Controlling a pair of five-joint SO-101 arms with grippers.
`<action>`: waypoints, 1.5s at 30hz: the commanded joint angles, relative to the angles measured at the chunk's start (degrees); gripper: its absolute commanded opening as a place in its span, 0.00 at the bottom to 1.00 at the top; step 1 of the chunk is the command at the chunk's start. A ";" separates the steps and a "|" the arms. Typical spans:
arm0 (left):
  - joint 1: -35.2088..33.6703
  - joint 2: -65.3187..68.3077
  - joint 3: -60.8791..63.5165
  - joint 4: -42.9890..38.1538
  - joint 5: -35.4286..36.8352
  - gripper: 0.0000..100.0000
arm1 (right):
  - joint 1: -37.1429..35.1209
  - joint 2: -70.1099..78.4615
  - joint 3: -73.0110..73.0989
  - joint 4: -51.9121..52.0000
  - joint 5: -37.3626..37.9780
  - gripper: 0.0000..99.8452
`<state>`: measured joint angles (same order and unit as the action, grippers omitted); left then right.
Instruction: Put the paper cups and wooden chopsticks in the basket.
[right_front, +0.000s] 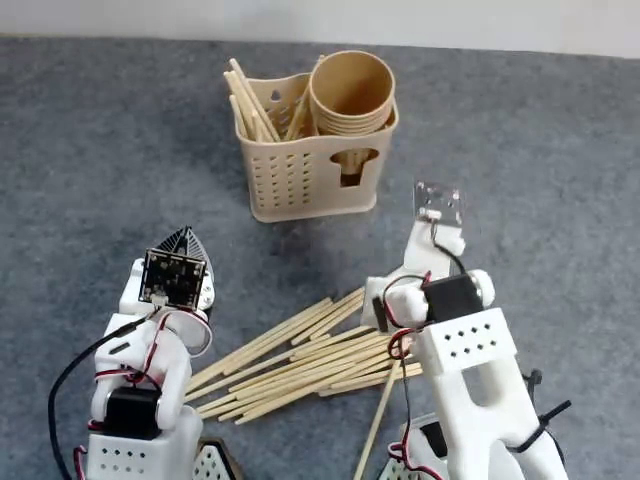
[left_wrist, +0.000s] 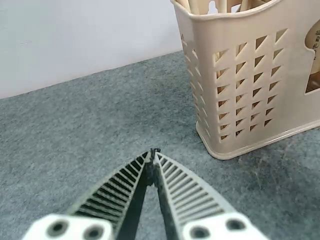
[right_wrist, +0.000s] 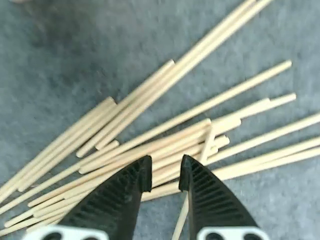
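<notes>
right gripper (right_wrist: 165, 169) parted, chopsticks (right_wrist: 175, 135) lying beneath its fingertips

Beige for the basket (right_front: 300, 190), with rows of small triangular holes as a pattern across its sides. Plain tan-brown for the paper cups (right_front: 352, 90). Pale yellowish wood for the chopsticks (right_front: 300, 355), unpatterned. Mottled blue-grey on the table (right_front: 90, 150), with a fine felt-like fleck. Black, ribbed in fine parallel lines, on the right gripper (right_wrist: 164, 175); dark grey with the same ribbing on the left gripper (left_wrist: 152, 159); white at both bases. White for the arm shells (right_front: 470, 350), black for the motors (right_front: 452, 296), red and black for the wires (right_front: 397, 345). Off-white on the wall (left_wrist: 75, 40).
</notes>
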<state>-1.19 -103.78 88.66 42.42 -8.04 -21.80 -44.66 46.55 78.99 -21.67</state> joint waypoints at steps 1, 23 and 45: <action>-0.04 -0.40 -0.57 -1.14 -0.18 0.01 | 0.66 -0.75 1.36 -1.01 -3.52 0.11; -0.04 -0.40 -0.57 -1.14 -0.26 0.01 | 5.93 26.33 -0.66 -10.07 -3.52 0.11; -0.04 -0.40 -0.48 -1.14 -0.26 0.01 | 6.55 30.73 -0.75 -10.15 -3.52 0.01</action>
<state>-1.19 -103.78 88.66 42.42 -8.04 -16.00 -13.89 48.04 69.32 -24.92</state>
